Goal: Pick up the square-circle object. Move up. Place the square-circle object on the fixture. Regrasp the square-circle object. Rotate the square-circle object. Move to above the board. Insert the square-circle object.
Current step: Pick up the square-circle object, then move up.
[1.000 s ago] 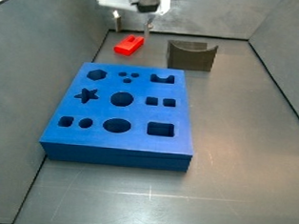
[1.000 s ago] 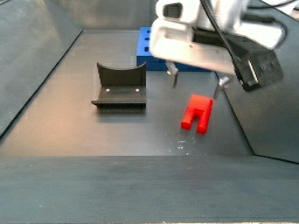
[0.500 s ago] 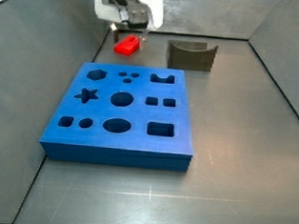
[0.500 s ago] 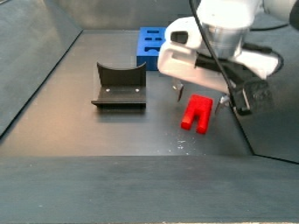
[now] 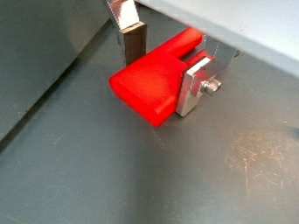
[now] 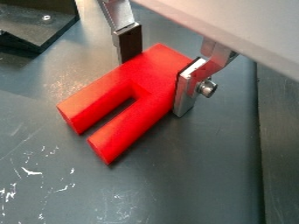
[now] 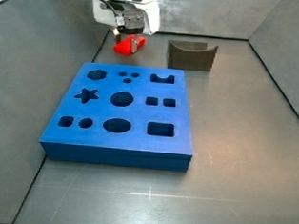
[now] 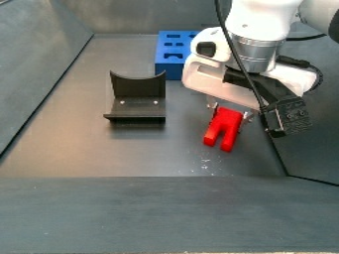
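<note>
The red square-circle object lies flat on the grey floor, its two prongs pointing away from the gripper. My gripper is down over its solid head, one dark pad against each side, closing on it. In both side views the gripper stands low over the red piece. The dark fixture stands a short way beside it with nothing in its notch. The blue board lies flat, all holes open.
Grey walls enclose the floor, and the red piece lies close to one of them. A corner of the fixture's base plate shows in a wrist view.
The gripper has come down from above the red piece until its fingers sit on either side of the head. The piece, the fixture and the board have not moved.
</note>
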You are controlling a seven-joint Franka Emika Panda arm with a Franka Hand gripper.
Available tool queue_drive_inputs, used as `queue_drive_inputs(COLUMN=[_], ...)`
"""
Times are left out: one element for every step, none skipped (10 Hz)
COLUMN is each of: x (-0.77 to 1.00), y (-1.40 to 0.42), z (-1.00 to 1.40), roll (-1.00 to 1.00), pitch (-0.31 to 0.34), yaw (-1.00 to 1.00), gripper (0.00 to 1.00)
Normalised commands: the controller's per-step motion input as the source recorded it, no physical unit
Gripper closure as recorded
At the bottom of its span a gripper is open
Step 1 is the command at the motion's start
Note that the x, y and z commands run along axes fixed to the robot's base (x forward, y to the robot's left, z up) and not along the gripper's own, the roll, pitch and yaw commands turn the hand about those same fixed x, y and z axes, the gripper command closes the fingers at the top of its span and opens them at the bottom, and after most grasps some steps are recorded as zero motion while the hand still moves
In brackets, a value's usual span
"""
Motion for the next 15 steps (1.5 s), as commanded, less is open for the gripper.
queue_drive_inputs(x=[0.0, 0.0, 0.0, 0.0, 0.0, 0.0, 0.0, 0.0, 0.0, 0.0, 0.0, 0.06, 0.02, 0.01, 0.01], y=[0.0, 0.0, 0.0, 0.0, 0.0, 0.0, 0.0, 0.0, 0.0, 0.0, 0.0, 0.05, 0.03, 0.02, 0.01], z=[0.0, 0.0, 0.0, 0.0, 0.0, 0.0, 0.0, 0.0, 0.0, 0.0, 0.83, 0.86, 0.74, 0.62, 0.48], roll=[0.0, 0.0, 0.0, 0.0, 0.0, 0.0, 0.0, 0.0, 0.0, 0.0, 0.0, 0.0, -0.02, -0.03, -0.04], pitch=[0.0, 0.0, 0.0, 0.0, 0.0, 0.0, 0.0, 0.0, 0.0, 0.0, 0.0, -0.004, 0.043, 0.059, 0.059], yaw=[0.0, 0.0, 0.0, 0.0, 0.0, 0.0, 0.0, 0.0, 0.0, 0.0, 0.0, -0.01, 0.0, 0.0, 0.0], gripper=[1.0, 1.0, 1.0, 1.0, 1.0, 1.0, 1.0, 1.0, 1.0, 1.0, 1.0, 1.0, 1.0, 1.0, 1.0])
